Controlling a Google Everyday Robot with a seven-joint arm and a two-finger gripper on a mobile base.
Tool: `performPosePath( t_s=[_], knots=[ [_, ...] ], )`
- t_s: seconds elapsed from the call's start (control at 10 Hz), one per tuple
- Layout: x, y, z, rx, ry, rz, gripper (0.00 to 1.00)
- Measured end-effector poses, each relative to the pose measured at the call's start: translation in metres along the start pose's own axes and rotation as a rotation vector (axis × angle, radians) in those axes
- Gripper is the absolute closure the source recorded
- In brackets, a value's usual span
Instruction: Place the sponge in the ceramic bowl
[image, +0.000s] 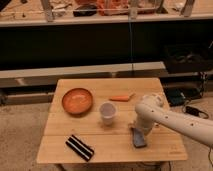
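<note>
The sponge (139, 138), a small blue pad, lies flat on the wooden table (105, 90) near its front right corner. My gripper (139, 128) hangs at the end of the white arm (170, 119), which reaches in from the right. It is pointed down right over the sponge's far end and stands open, and its tips hide part of the pad. The ceramic bowl (77, 100), orange-brown and round, sits at the left of the table, well apart from the sponge, with nothing in it.
A small translucent white cup (108, 112) stands mid-table between bowl and sponge. A flat orange piece (122, 97) lies behind the cup. A black-and-white striped block (80, 147) lies near the front left edge. Dark shelving runs behind the table.
</note>
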Motion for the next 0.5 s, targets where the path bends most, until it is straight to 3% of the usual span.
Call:
performPosePath(
  t_s=[0.5],
  knots=[
    [0.0051,-0.0009,0.0036,0.004,-0.005,-0.021,0.20]
  ],
)
